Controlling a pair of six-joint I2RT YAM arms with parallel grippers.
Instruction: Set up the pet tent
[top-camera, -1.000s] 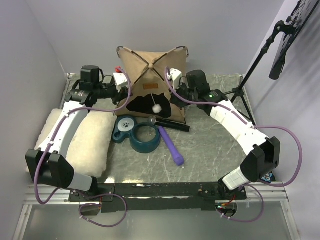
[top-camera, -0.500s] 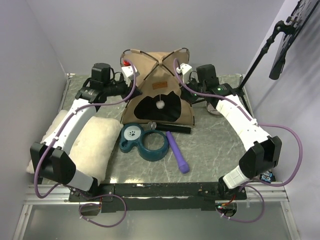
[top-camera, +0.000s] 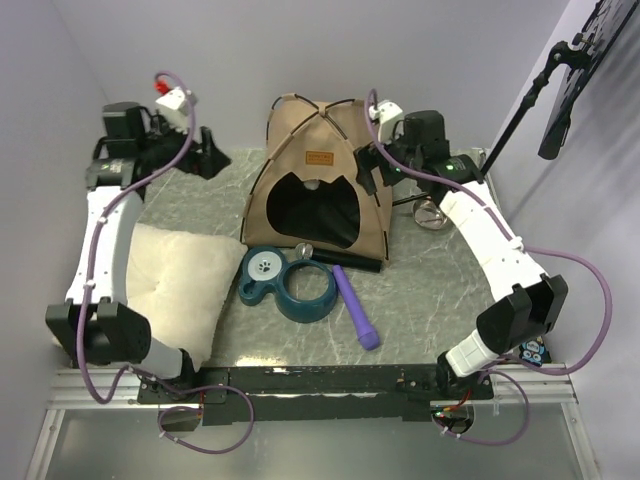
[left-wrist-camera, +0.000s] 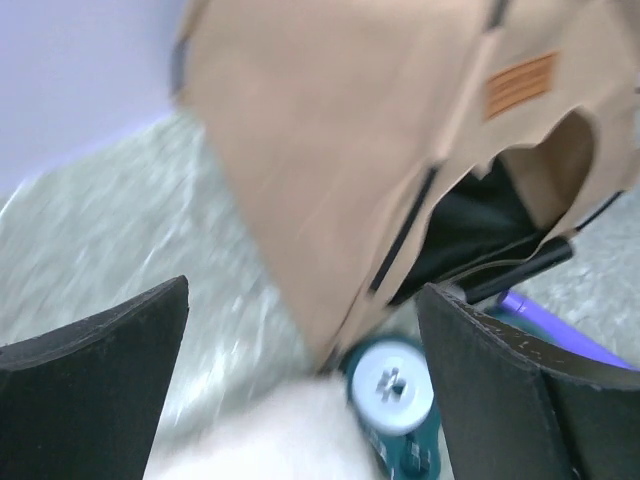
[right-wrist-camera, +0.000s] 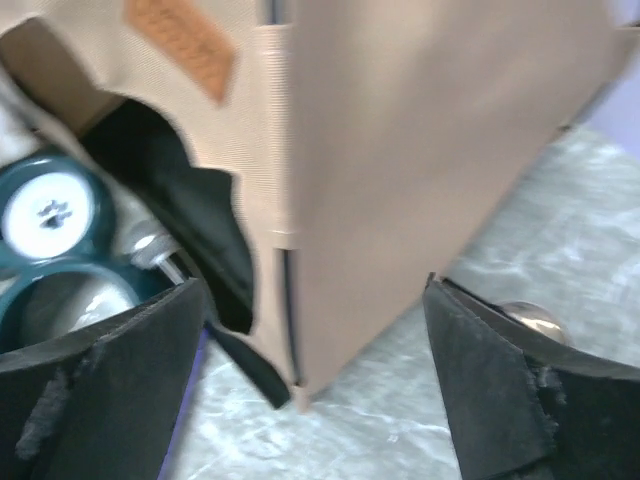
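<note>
The pet tent (top-camera: 318, 195) stands upright at the back middle of the table, a tan dome with dark crossing poles, a brown label (top-camera: 319, 158) and a dark arched doorway facing me. My left gripper (top-camera: 205, 157) hangs open to the tent's left, well apart from it. In the left wrist view the tent (left-wrist-camera: 330, 150) lies ahead of the gripper (left-wrist-camera: 300, 400), with nothing between the fingers (left-wrist-camera: 95, 370). My right gripper (top-camera: 368, 170) is open close beside the tent's right side. The right wrist view shows the tent's corner (right-wrist-camera: 420, 150) just beyond the wide-apart fingers (right-wrist-camera: 510, 390), untouched.
A teal double pet bowl (top-camera: 285, 280) and a purple stick (top-camera: 355, 305) lie in front of the tent, with a black rod (top-camera: 350, 259) along its base. A cream pillow (top-camera: 180, 285) covers the left side. A tripod (top-camera: 505, 140) and a glass object (top-camera: 428, 212) stand at the right.
Both grippers opened and let go of the tent, which now rests on its base as a dome. The left arm swung away to the back left; the right stayed close.
</note>
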